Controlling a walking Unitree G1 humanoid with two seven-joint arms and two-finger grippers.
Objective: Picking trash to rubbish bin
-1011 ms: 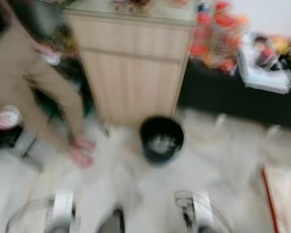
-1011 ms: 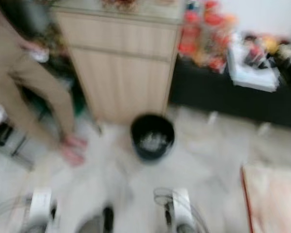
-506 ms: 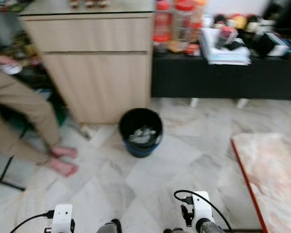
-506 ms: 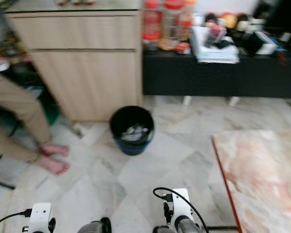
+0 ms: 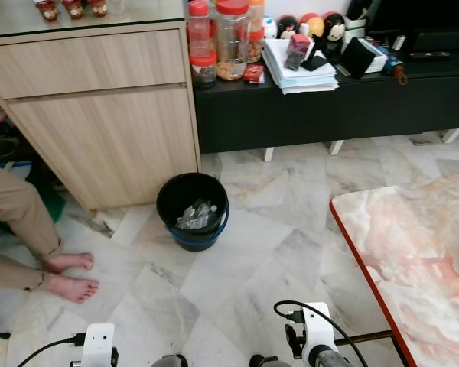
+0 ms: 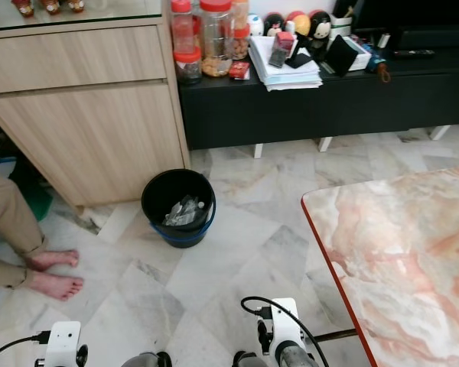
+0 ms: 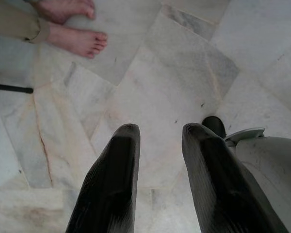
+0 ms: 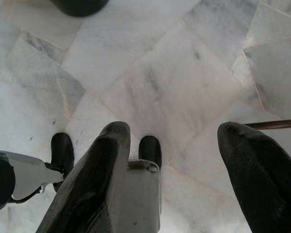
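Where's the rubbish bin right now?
The round black rubbish bin stands on the marble floor ahead, slightly to the robot's left, just before the light wooden cabinet, with a person's bare feet farther left.

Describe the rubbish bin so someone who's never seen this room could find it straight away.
Start at the light wooden cabinet beside the long black low shelf. On the marble floor just in front of the cabinet's right corner stands the rubbish bin. It is a round black bucket with a blue band near its base and clear plastic trash inside, the only container standing on the floor.
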